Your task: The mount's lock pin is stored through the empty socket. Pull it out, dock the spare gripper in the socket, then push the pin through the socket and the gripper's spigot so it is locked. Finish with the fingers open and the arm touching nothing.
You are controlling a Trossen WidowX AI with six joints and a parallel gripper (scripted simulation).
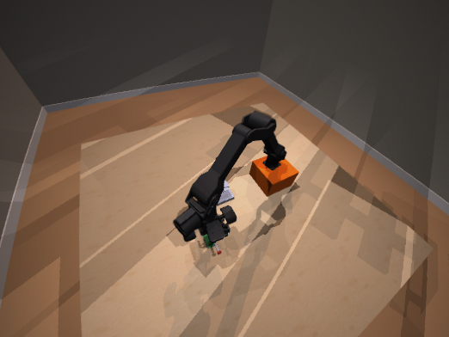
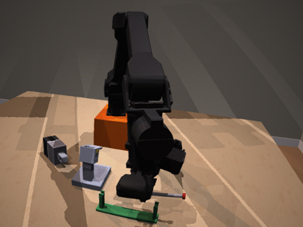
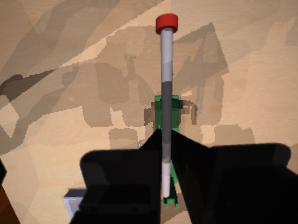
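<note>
The lock pin [image 1: 217, 248] [image 2: 169, 195] [image 3: 167, 60], a grey rod with a red head, is level. My gripper [image 3: 163, 132] is shut on its shaft and holds it a little above the green rack [image 1: 208, 241] [image 2: 123, 211] [image 3: 167, 117]. The red head points away from the mount. In the exterior view the arm hides the fingertips and the pin's other end. The mount's raised socket [image 2: 88, 155] stands on its grey base [image 2: 100, 178] [image 1: 226, 197], with no pin visible through it. The spare gripper [image 2: 57, 150], a grey and black block with a spigot, lies beyond the mount in the exterior view.
The arm's orange pedestal [image 1: 281, 175] [image 2: 111, 134] stands behind the mount. The rack's two upright posts rise just below the held pin. The mount is beside the rack, and its base edge [image 3: 73, 199] shows at the lower left of the wrist view.
</note>
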